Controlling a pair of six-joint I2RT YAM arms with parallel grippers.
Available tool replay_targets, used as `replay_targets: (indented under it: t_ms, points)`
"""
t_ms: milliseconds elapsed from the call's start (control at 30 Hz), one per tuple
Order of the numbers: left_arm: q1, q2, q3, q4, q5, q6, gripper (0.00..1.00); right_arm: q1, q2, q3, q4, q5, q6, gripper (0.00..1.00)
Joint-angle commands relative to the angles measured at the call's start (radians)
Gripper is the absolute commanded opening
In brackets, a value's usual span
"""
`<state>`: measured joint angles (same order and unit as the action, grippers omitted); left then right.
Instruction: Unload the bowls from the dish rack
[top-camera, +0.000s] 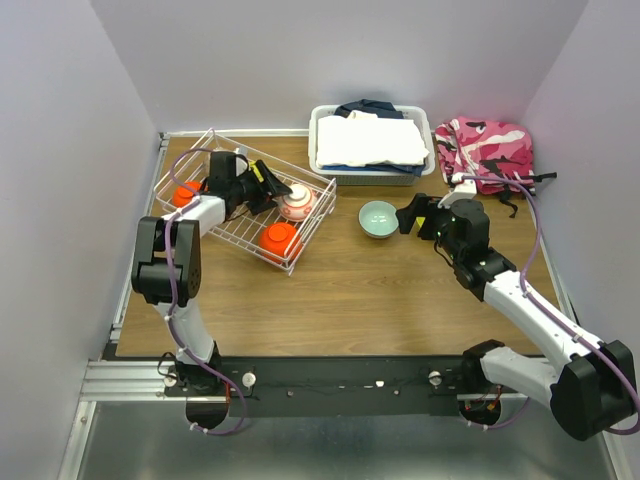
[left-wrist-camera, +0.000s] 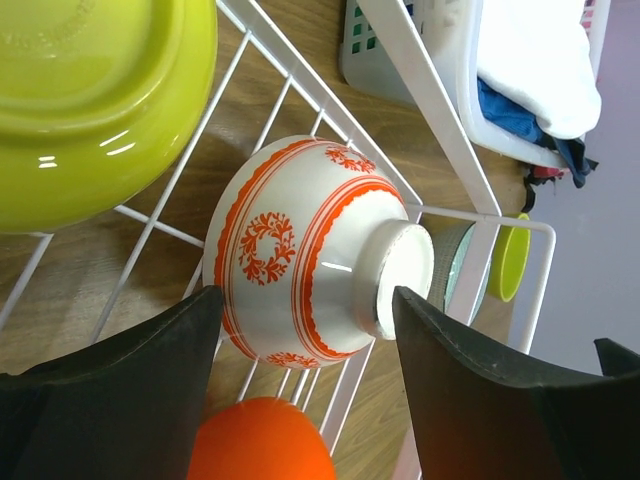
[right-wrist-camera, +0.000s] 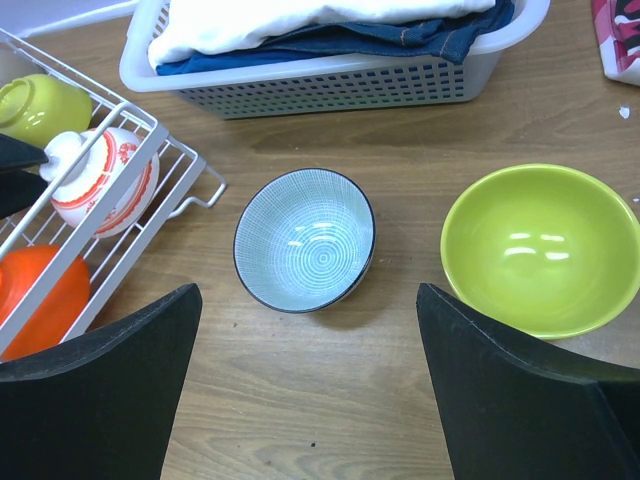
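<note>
- The table (top-camera: 350, 300) has a brown wood-grain top with a pale edge.
- A plain pale lavender-grey back wall (top-camera: 340, 50) stands right behind it.
- A left wall (top-camera: 60, 200) and a right wall (top-camera: 600, 120) of the same colour close in the sides.
- A silver metal rail (top-camera: 130, 378) runs along the near edge.
- A dull grey surface (top-camera: 330, 455) lies below the rail.
- A white plastic bin (top-camera: 322, 140) of folded cloth sits at the back.
- A pink camouflage cloth (top-camera: 485, 150) lies beside the bin, in the far right corner.
- The light is even and shadows are soft.
</note>
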<state>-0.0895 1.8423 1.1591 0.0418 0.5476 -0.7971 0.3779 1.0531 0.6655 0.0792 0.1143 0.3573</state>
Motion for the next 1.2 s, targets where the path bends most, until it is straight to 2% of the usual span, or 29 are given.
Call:
replay_targets:
  t_ms: [0,300,567,700,833,1167]
  points:
    - [-0.019,0.032,-0.012,0.062,0.035,-0.075,0.77,-0.002,0.005,0.014,-0.007,-0.007,-0.015,0.96]
    - [-0.036,0.044,0.073,0.056,0.022,-0.108,0.8,-0.002,-0.005,0.065,-0.05,-0.01,-0.021,0.96]
    - [-0.036,0.008,0.086,-0.088,-0.023,0.138,0.98,-0.002,-0.015,0.131,-0.146,-0.054,-0.026,0.96]
    - [-0.036,0.015,0.12,-0.19,0.001,0.252,0.99,-0.002,-0.013,0.154,-0.193,-0.07,-0.026,0.95]
    - [-0.036,0.02,0.145,-0.223,0.047,0.311,0.99,-0.002,-0.002,0.18,-0.222,-0.085,-0.029,0.95]
    - [-0.042,0.083,0.234,-0.249,0.097,0.325,0.99,-0.002,0.067,0.25,-0.285,-0.108,-0.026,0.95]
